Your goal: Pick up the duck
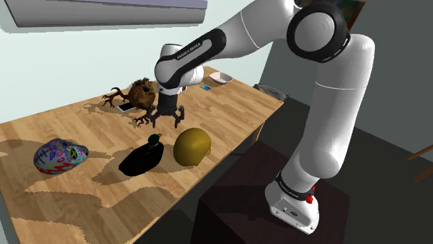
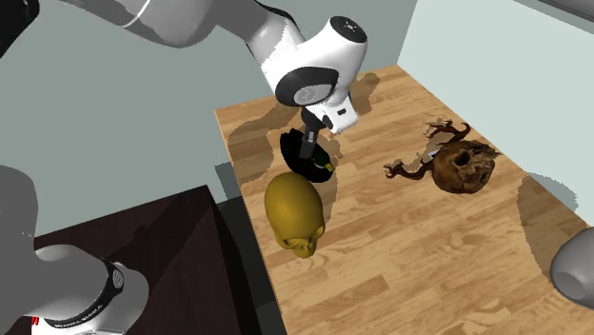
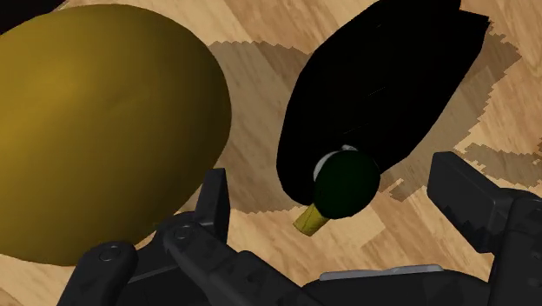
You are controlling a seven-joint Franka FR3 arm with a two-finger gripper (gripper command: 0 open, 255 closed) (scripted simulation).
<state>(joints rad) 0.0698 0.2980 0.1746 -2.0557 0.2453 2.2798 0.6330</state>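
Hand point(image 3: 334, 184) open, fingers spread either side of the duck's point(image 3: 382, 78) green head. Duck lies on the worktop point(image 1: 229, 104), just beside an ochre helmet-shape point(image 1: 192, 147), at its nine o'clock in shoulder view. Probably rigid, light and smooth. The rounded head may slip, so the black body looks the surer hold.

The duck point(image 1: 142, 159) has a smooth black body, a dark green head and a short yellowish bill. It sits upright on the wooden table point(image 1: 236, 104), near one long edge.
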